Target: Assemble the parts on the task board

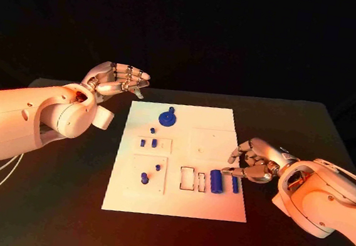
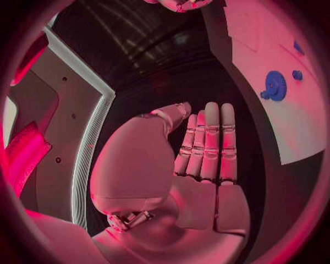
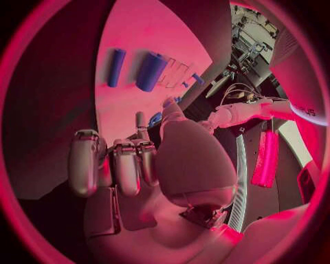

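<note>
— Parts lie where?
— On the task board (image 1: 174, 205) mid-table: blue cylinder (image 1: 216, 181) and thin rod (image 1: 235, 184) at its right edge, just beside the right hand (image 1: 254, 162), empty with fingers curled, seemingly poised to pick.
— And the left hand (image 1: 116, 80)?
— Empty, fingers loosely apart, off the board's far-left corner, likely waiting; gear (image 1: 168, 119) lies nearby.

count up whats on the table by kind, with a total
white task board: 1
blue gear: 1
thick blue cylinder: 1
thin blue cylinder: 1
small blue pegs: 5
total: 9
</note>
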`<action>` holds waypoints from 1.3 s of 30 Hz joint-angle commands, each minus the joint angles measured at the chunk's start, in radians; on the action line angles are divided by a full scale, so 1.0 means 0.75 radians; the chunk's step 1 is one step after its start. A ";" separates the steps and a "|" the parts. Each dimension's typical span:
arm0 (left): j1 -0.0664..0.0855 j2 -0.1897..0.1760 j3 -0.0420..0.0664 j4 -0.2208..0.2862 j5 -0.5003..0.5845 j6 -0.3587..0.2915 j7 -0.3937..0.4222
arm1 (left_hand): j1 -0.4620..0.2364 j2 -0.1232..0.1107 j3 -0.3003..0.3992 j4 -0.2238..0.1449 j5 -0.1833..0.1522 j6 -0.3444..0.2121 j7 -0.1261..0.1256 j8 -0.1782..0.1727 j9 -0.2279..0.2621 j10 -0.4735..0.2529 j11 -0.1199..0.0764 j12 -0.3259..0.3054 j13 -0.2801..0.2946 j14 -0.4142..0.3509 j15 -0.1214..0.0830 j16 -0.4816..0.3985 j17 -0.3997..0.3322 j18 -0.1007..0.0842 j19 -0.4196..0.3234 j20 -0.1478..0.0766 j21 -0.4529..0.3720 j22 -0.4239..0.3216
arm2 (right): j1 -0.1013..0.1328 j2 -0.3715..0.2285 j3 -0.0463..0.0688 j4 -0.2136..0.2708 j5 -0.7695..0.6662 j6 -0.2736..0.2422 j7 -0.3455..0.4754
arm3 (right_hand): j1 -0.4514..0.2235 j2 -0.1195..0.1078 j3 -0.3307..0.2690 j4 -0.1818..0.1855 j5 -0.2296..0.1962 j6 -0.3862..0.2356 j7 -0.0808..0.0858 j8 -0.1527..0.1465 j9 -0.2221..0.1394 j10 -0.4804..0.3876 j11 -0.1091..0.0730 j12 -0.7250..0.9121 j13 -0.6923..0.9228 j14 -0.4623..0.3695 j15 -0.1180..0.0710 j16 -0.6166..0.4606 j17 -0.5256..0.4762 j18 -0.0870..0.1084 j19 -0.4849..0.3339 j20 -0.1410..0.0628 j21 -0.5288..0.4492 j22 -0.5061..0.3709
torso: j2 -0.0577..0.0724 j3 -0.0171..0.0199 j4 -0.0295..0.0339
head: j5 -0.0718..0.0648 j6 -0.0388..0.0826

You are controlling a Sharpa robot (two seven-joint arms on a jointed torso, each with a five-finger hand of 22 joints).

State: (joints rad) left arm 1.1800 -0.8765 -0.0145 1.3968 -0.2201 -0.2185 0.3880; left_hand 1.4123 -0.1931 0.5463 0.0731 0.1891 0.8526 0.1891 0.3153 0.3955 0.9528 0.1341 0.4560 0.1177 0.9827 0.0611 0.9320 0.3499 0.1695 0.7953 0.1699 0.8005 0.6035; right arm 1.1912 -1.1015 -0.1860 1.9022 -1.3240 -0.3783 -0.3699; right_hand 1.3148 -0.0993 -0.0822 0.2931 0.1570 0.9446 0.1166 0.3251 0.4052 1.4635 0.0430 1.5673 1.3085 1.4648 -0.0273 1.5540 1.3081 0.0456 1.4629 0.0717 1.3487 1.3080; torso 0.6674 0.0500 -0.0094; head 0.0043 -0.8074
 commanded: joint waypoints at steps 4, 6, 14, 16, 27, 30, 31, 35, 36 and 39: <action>-0.001 -0.005 0.001 0.006 0.008 0.017 0.023 | 0.003 -0.005 -0.008 0.003 -0.001 0.005 0.008 -0.008 -0.001 0.009 -0.002 -0.005 -0.002 0.001 0.007 -0.007 0.002 0.015 -0.002 0.000 0.002 0.001 | -0.048 0.031 -0.002 -0.008 -0.110 0.032 -0.114 | -0.094 0.001 -0.004 0.005 0.003 0.015 -0.005 0.015 -0.003 0.143 -0.010 0.005 0.350 0.131 -0.010 0.010 0.300 -0.017 0.096 -0.008 0.041 0.286 | 0.002 -0.0006 0.0028 | -0.009 0.000; -0.001 -0.007 0.001 0.007 0.008 0.017 0.023 | 0.003 -0.005 -0.008 0.003 -0.001 0.005 0.008 -0.008 -0.001 0.009 -0.002 -0.005 -0.002 0.001 0.007 -0.007 0.002 0.015 -0.002 0.000 0.002 0.001 | -0.055 0.037 -0.002 -0.011 -0.114 0.034 -0.124 | -0.115 -0.001 -0.005 0.005 0.004 0.015 -0.006 0.017 -0.003 0.143 -0.011 0.005 0.350 0.131 -0.011 0.010 0.303 -0.017 0.096 -0.008 0.045 0.287 | 0.002 -0.0012 0.0026 | -0.009 0.001; -0.001 -0.012 0.001 0.009 0.009 0.018 0.022 | 0.003 -0.005 -0.008 0.003 -0.001 0.005 0.008 -0.008 -0.001 0.009 -0.002 -0.005 -0.002 0.001 0.007 -0.007 0.002 0.015 -0.002 0.000 0.002 0.001 | -0.074 0.077 -0.003 -0.024 -0.132 0.040 -0.178 | -0.214 -0.012 -0.006 0.006 0.007 0.043 -0.018 0.044 0.002 0.143 -0.020 0.005 0.350 0.131 -0.018 0.011 0.305 -0.019 0.099 -0.013 0.060 0.294 | 0.001 -0.0002 -0.0013 | -0.001 -0.004; -0.001 -0.012 0.001 0.010 0.009 0.019 0.021 | 0.003 -0.005 -0.008 0.003 -0.001 0.005 0.008 -0.008 -0.001 0.009 -0.002 -0.005 -0.002 0.001 0.007 -0.007 0.002 0.015 -0.002 0.000 0.002 0.001 | -0.080 0.091 -0.003 -0.030 -0.139 0.048 -0.198 | -0.225 -0.015 -0.004 0.006 0.008 0.049 -0.021 0.050 0.003 0.143 -0.023 0.005 0.350 0.131 -0.020 0.010 0.304 -0.019 0.099 -0.015 0.059 0.294 | 0.001 0.0003 -0.0016 | 0.001 -0.005; -0.001 -0.017 0.001 0.011 0.009 0.023 0.015 | 0.001 -0.004 -0.008 0.005 -0.001 0.006 0.008 -0.009 -0.001 0.010 -0.002 -0.005 -0.002 0.000 0.007 -0.007 0.003 0.015 -0.003 0.000 0.000 0.000 | -0.114 0.137 -0.003 -0.063 -0.188 0.178 -0.290 | -0.250 -0.033 -0.003 0.006 0.010 0.063 -0.029 0.069 0.008 0.143 -0.030 0.005 0.350 0.131 -0.026 0.010 0.306 -0.019 0.098 -0.019 0.056 0.294 | 0.001 -0.0005 0.0000 | 0.006 -0.013; -0.002 -0.019 0.001 0.012 0.009 0.024 0.013 | 0.001 -0.004 -0.008 0.005 -0.001 0.006 0.008 -0.009 -0.001 0.010 -0.002 -0.005 -0.002 0.000 0.007 -0.007 0.003 0.015 -0.003 0.000 0.000 0.000 | -0.121 0.143 -0.003 -0.066 -0.211 0.209 -0.304 | -0.250 -0.036 -0.002 0.006 0.011 0.068 -0.031 0.075 0.010 0.143 -0.032 0.005 0.350 0.132 -0.027 0.011 0.308 -0.019 0.098 -0.020 0.056 0.294 | 0.001 -0.0003 -0.0009 | 0.008 -0.016; -0.002 -0.020 0.001 0.012 0.009 0.025 0.012 | 0.001 -0.004 -0.008 0.005 -0.001 0.006 0.008 -0.009 -0.001 0.010 -0.002 -0.005 -0.002 0.000 0.007 -0.007 0.003 0.015 -0.003 0.000 0.000 0.000 | -0.123 0.146 -0.003 -0.067 -0.218 0.216 -0.308 | -0.248 -0.038 -0.001 0.005 0.011 0.070 -0.032 0.077 0.010 0.143 -0.032 0.005 0.350 0.132 -0.028 0.011 0.307 -0.019 0.098 -0.021 0.057 0.294 | 0.001 -0.0003 -0.0014 | 0.009 -0.017; -0.002 -0.021 0.001 0.013 0.009 0.027 0.010 | 0.001 -0.004 -0.008 0.005 -0.001 0.006 0.008 -0.009 -0.001 0.010 -0.002 -0.005 -0.002 0.000 0.007 -0.007 0.003 0.015 -0.003 0.000 0.000 0.000 | -0.127 0.155 -0.003 -0.067 -0.241 0.221 -0.317 | -0.223 -0.046 0.006 0.004 0.012 0.075 -0.037 0.090 0.014 0.143 -0.037 0.005 0.350 0.132 -0.032 0.011 0.309 -0.019 0.098 -0.024 0.056 0.294 | 0.001 -0.0006 -0.0019 | 0.008 -0.017; -0.002 -0.021 0.001 0.013 0.009 0.027 0.010 | 0.000 -0.005 -0.009 0.006 0.000 0.006 0.008 -0.009 -0.001 0.010 -0.002 -0.006 -0.002 0.000 0.007 -0.008 0.003 0.015 -0.004 0.001 -0.001 0.000 | -0.127 0.157 -0.003 -0.066 -0.246 0.219 -0.318 | -0.215 -0.047 0.008 0.004 0.012 0.074 -0.037 0.093 0.014 0.143 -0.038 0.005 0.350 0.132 -0.032 0.011 0.309 -0.019 0.098 -0.025 0.058 0.294 | 0.001 -0.0003 -0.0017 | 0.007 -0.017; -0.002 -0.021 0.001 0.013 0.009 0.028 0.009 | 0.000 -0.005 -0.009 0.006 0.000 0.006 0.008 -0.009 -0.001 0.010 -0.002 -0.006 -0.002 0.000 0.007 -0.008 0.003 0.015 -0.004 0.001 -0.001 0.000 | -0.128 0.161 -0.003 -0.064 -0.255 0.205 -0.320 | -0.134 -0.041 0.032 0.001 0.007 0.071 -0.041 0.107 0.016 0.143 -0.041 0.005 0.350 0.132 -0.036 0.011 0.309 -0.019 0.098 -0.029 0.058 0.295 | 0.001 -0.0001 -0.0020 | 0.007 -0.017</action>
State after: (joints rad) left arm 1.1786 -0.8929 -0.0147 1.4034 -0.2193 -0.2152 0.3875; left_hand 1.4123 -0.1931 0.5435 0.0759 0.1891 0.8526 0.1891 0.3153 0.3955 0.9527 0.1340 0.4560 0.1179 0.9827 0.0611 0.9320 0.3506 0.1695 0.7953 0.1699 0.8005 0.6031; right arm 1.1072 -0.9812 -0.1779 1.8582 -1.4887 -0.2875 -0.5746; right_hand 1.1869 -0.1332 -0.0636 0.2973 0.1607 0.9956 0.0907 0.4023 0.4158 1.4688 0.0196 1.5671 1.3080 1.4649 -0.0487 1.5578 1.3076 0.0456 1.4661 0.0537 1.3913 1.3075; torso 0.6680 0.0496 -0.0105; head 0.0105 -0.8203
